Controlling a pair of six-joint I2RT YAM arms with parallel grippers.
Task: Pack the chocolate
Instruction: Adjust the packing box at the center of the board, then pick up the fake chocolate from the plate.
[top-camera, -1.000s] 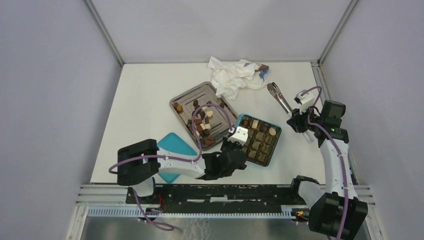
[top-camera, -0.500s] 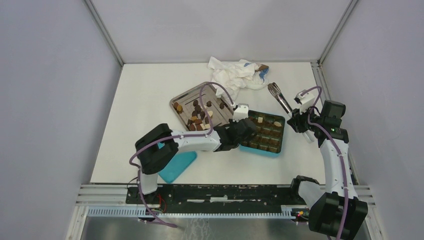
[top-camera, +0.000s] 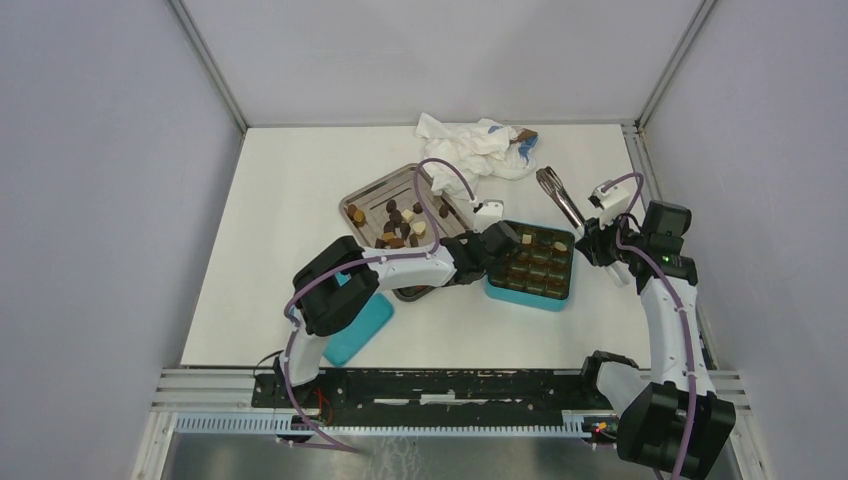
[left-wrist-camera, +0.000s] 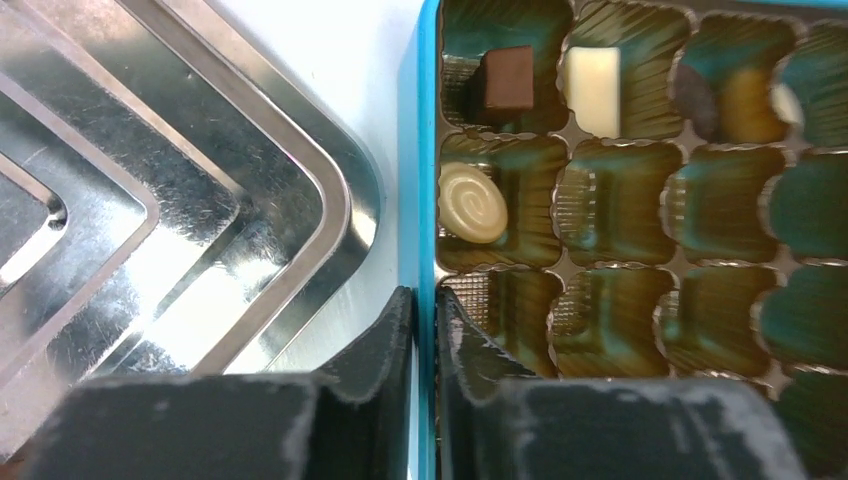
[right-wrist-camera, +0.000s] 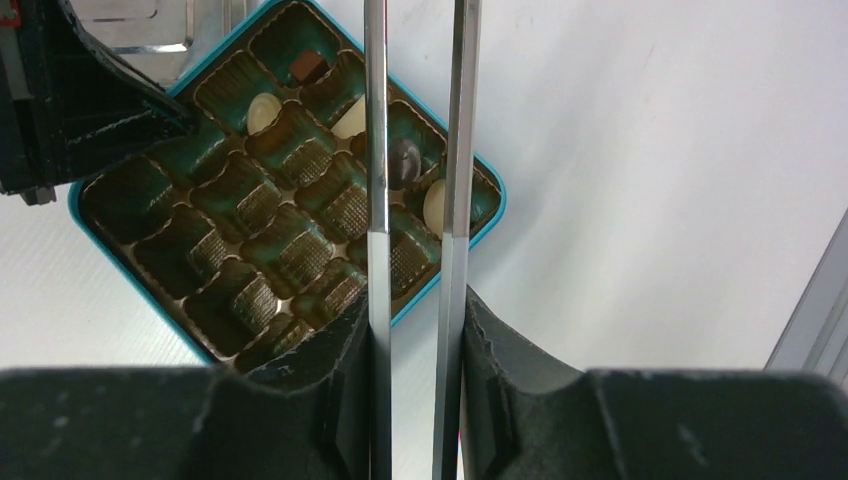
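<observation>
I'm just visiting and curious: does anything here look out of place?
A brown piece lies on the crumpled white cloth at the far edge, apart from the metal tray. The left gripper pinches the wall of the teal box, not a chocolate.

Teal square box (top-camera: 525, 298) with ribbed gold-green cells; dark brown square chocolate piece (left-wrist-camera: 508, 80); cream round chocolate piece (left-wrist-camera: 473, 203) with spiral swirl; brushed silver steel tray (left-wrist-camera: 250, 200); silver metal tongs (right-wrist-camera: 376, 150); white crumpled cloth (top-camera: 465, 150), blue marks.

Metal, plastic and cloth on a matt table

The tray (left-wrist-camera: 200, 200) is shiny brushed steel, finely scratched; the tongs (right-wrist-camera: 377, 150) polished metal; the teal box (left-wrist-camera: 428, 150) smooth, its liner (left-wrist-camera: 610, 205) glossy and ribbed; the chocolate (left-wrist-camera: 472, 203) smooth, faintly glossy; the cloth (top-camera: 465, 150) soft, crumpled; the table (top-camera: 290, 200) matt white.
</observation>
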